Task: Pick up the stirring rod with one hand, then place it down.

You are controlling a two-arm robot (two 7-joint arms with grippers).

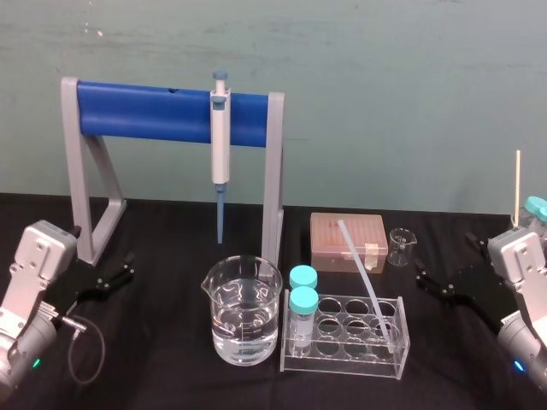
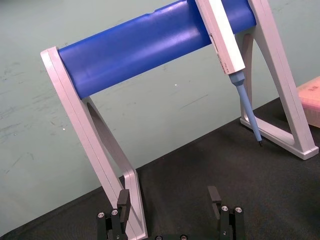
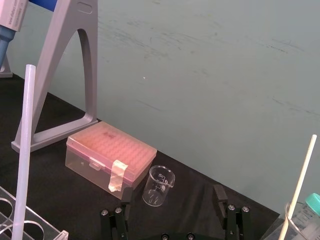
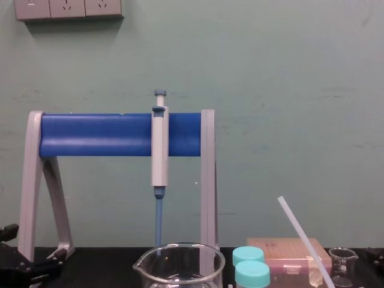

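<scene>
1. Okay, head view: the stirring rod (image 1: 363, 273) stands tilted in the clear rack (image 1: 342, 363), centre-right on the black surface (image 1: 162, 342). Its lower end sits in a cell at the rack's right end. Its upper end leans away and to the left, across the pink tip box (image 1: 329, 239). The left tool (image 1: 128, 266) sits far left by the stand (image 1: 145, 111) and the right tool (image 1: 444, 265) far right. Both are well apart from the rod, fingers spread, holding nothing.
2. Left wrist view: up close, the left tool's fingers gape wide over bare surface, facing the stand's leg and the hanging pipette (image 2: 222, 40).
3. Right wrist view: the right tool's fingers are wide open and empty, with a small beaker (image 3: 159, 186) just beyond them. The rod rises steeply near the tip box, and a thin pale stick (image 3: 299, 187) stands in glassware.
4. Chest view: side-on, the lean reads clearly. The rod's long axis slants, top up-left and bottom down-right, beside the blue-capped vials (image 4: 251, 264).
</scene>
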